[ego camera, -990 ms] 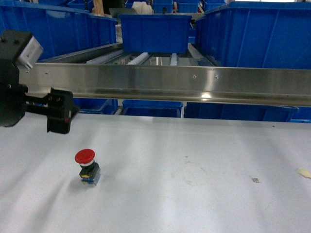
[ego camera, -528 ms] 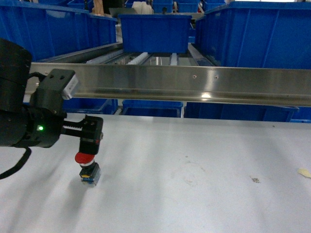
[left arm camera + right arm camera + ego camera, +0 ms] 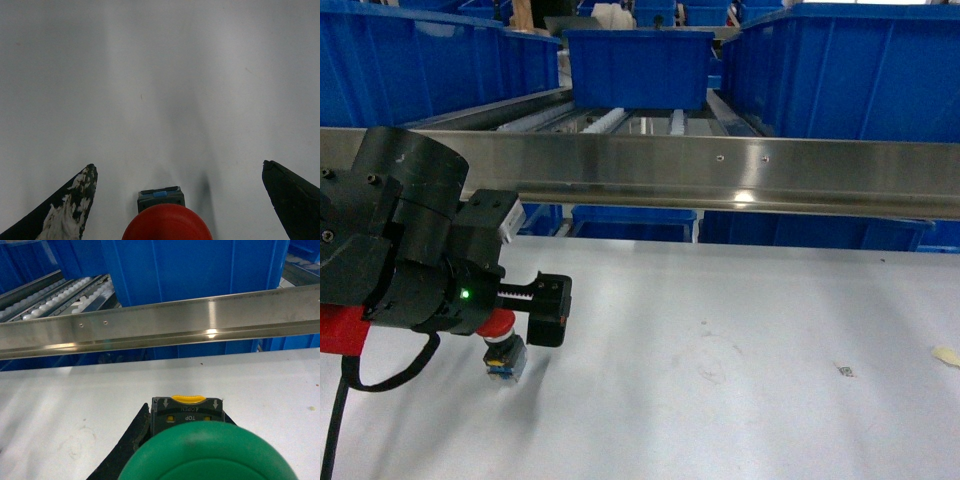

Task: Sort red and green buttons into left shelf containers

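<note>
Left wrist view — open left claw (image 3: 177,200) straddles red button (image 3: 166,224).

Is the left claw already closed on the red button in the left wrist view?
No. The left claw stands wide open, its fingers well apart on either side of the red button, touching nothing.

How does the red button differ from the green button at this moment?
The red button stands on the white table between the open fingers of the left hand, ungrasped; the green button sits in the right hand, filling its camera view. Their caps differ in colour. Both have dark bodies.
</note>
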